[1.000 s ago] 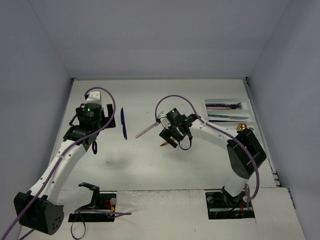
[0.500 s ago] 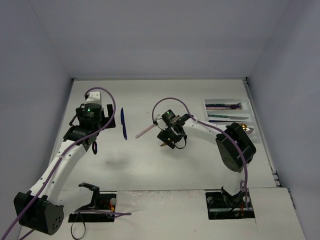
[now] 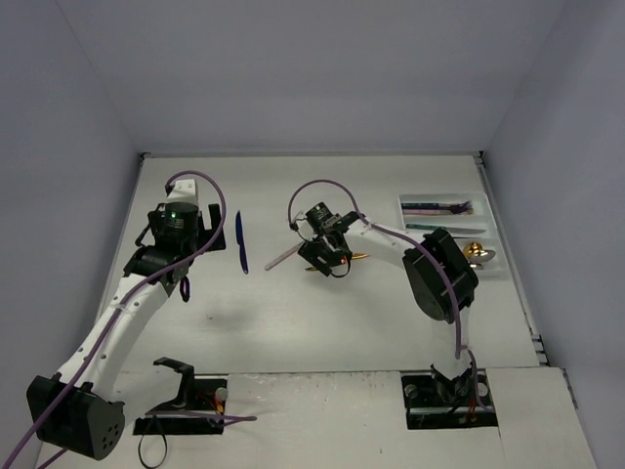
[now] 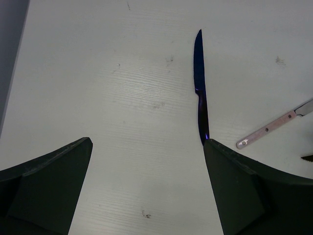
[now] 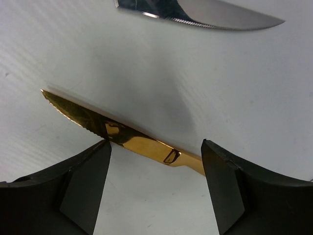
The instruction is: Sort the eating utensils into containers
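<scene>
White tray [image 3: 486,231] w/ purple utensil [image 3: 435,206], teal utensil [image 3: 425,225] & gold spoon [image 3: 476,255].

Worktop [image 3: 342,322]: a white board with a faint wood grain and a few small dark specks.
Dark blue metal knife [image 3: 241,242]: lies flat left of centre, running lengthwise from near to far, with a serrated blade.
Pink-handled knife with a silver blade [image 3: 283,256]: lies aslant to the right of the blue one and apart from it; the handle carries three rivets.
Gold metal knife [image 5: 122,139]: lies near the centre, its edge serrated, close to the silver blade but not touching it.
White rectangular plastic tray [image 3: 491,234]: sits at the far right, its compartments running across.
</scene>
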You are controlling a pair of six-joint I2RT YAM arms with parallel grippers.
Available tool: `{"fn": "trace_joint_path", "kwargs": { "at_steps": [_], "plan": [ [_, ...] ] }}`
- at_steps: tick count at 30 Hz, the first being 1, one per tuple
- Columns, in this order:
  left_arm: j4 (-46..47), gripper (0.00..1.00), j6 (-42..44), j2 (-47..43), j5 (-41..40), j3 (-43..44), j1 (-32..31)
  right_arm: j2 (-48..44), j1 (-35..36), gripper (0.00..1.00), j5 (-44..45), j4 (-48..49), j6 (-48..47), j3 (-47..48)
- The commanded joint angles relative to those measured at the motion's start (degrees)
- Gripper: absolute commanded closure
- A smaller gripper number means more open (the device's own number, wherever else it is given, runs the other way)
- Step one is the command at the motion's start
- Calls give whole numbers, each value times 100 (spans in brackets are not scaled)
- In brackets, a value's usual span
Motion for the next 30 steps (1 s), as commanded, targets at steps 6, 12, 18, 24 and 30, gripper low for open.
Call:
{"fn": "trace_joint_path", "kwargs": {
  "at_steps": [6,12,18,24,30],
  "plan": [
    [183,3,5,-77,-82,120,17,497,-827,30,78,96,382,897],
    [183,3,6,-67,-95,127,17,366,-1154,30,-653,79,306,1116],
    [192,3,5,-23,-66,130,17,-204,-1445,30,-1190,44,-38,434],
    [201,3,-22,-11,1,142,17,-205,-1629,35,-1534,18,-114,-46],
    [194,3,-22,-13,4,138,10,-81,-1735,41,-1431,-7,-145,-193]
  ]
}}
